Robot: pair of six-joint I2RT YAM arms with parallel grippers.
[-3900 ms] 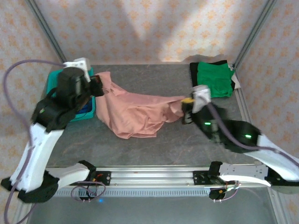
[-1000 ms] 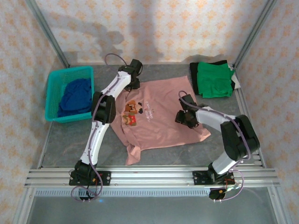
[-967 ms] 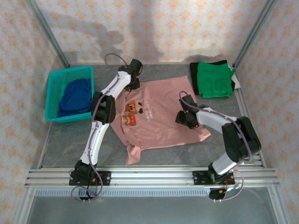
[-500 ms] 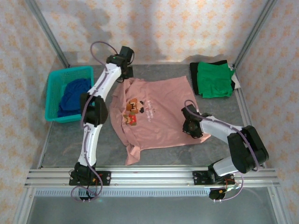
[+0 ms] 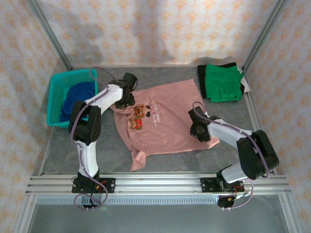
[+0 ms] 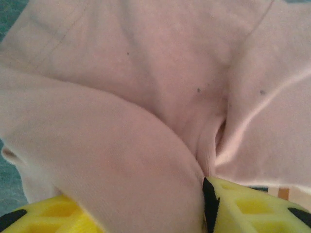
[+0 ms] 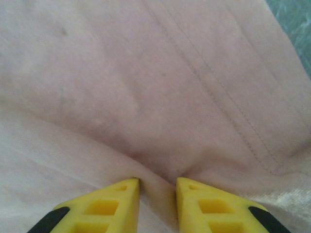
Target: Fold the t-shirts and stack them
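Observation:
The dusty-pink t-shirt lies spread face up on the table, its brown-and-white graphic showing. My left gripper is at its upper-left shoulder, opening on a thick bunch of pink fabric between the yellow fingers. Over on the shirt's right side, my right gripper is opening on a raised fold of the pink cloth; the fold fills the gap at the gripper. The bright green t-shirt lies folded at the back right. The dark blue t-shirt sits crumpled in the basket.
The teal plastic basket stands at the left edge, just beside the left arm. A dark piece shows under the green shirt. Metal frame posts run up both back corners, and a rail crosses the near edge.
My left gripper has come from the back edge toward the front, drawing the pink shirt's shoulder with it. The right gripper has come down close to the table.

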